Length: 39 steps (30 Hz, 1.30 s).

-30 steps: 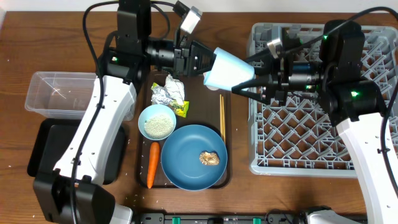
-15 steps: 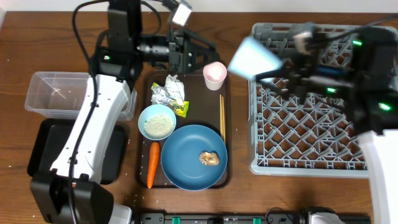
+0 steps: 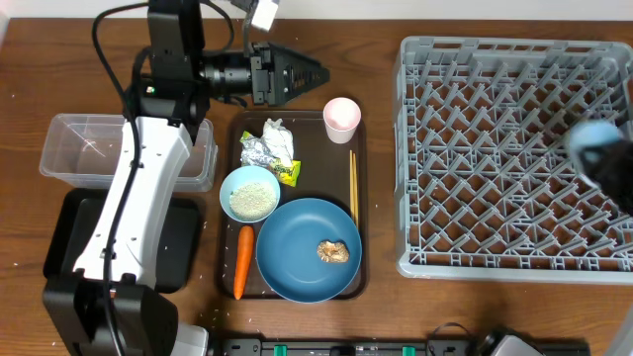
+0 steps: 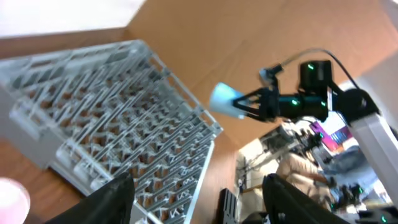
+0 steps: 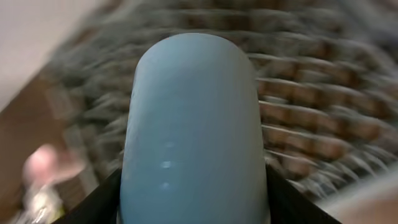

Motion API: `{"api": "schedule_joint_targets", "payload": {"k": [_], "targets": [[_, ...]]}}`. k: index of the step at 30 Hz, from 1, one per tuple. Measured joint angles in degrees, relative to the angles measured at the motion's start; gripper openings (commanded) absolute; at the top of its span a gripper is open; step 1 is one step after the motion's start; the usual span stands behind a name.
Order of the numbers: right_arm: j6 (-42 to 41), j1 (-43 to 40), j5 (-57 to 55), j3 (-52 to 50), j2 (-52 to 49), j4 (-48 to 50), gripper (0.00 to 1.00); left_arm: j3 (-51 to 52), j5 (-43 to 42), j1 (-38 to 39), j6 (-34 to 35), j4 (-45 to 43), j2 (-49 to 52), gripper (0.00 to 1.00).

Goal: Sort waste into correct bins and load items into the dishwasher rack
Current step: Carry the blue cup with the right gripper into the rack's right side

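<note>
Fingers (image 4: 115, 200) of the left gripper (image 3: 312, 71) have let go and stand spread, so the right gripper (image 4: 242, 104) alone clasps the light blue cup (image 5: 193, 124), with the dishwasher rack (image 3: 495, 148) beneath it.

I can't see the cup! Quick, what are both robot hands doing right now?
Left gripper: open, empty.
Right gripper: shut on the light blue cup.

A brown serving tray (image 3: 318, 158) sits on the wooden table (image 3: 59, 59).

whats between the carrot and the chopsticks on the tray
The large blue plate, carrying the brown food lump, lies between the carrot and chopsticks; the overhead view shows it.
</note>
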<state>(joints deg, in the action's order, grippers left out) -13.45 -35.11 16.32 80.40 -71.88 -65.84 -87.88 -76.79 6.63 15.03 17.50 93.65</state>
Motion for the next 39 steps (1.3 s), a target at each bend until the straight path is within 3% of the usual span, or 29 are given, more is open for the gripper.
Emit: {"api": "schedule_joint_targets", "payload": {"k": [10,19,24,26,29,39], "targets": [[-5.9,-9.2,-8.7,0.0,-8.5,-2.8,0.46,0.0,19.2,0.6,-0.8,18.0,0.0,0.62],[-7.0,-9.9,-6.6,0.0,-19.3,-1.2,0.47,0.0,27.7,3.5,-3.6,22.4,0.0,0.62],[-7.4,-10.0,-5.2,0.0,-23.5,-1.0,0.56,0.0,29.8,4.7,-4.5,22.6,0.0,0.62],[-7.9,-10.1,-5.0,0.0,-24.6,-0.9,0.70,0.0,30.3,4.9,-4.6,22.8,0.0,0.62],[-8.2,-10.3,-4.4,0.0,-25.4,-0.9,0.79,0.0,31.6,5.1,-4.6,23.5,0.0,0.62],[-6.8,-10.3,1.9,5.2,-23.4,-4.0,0.80,0.0,45.5,9.9,-6.2,24.6,0.0,0.63]]}}
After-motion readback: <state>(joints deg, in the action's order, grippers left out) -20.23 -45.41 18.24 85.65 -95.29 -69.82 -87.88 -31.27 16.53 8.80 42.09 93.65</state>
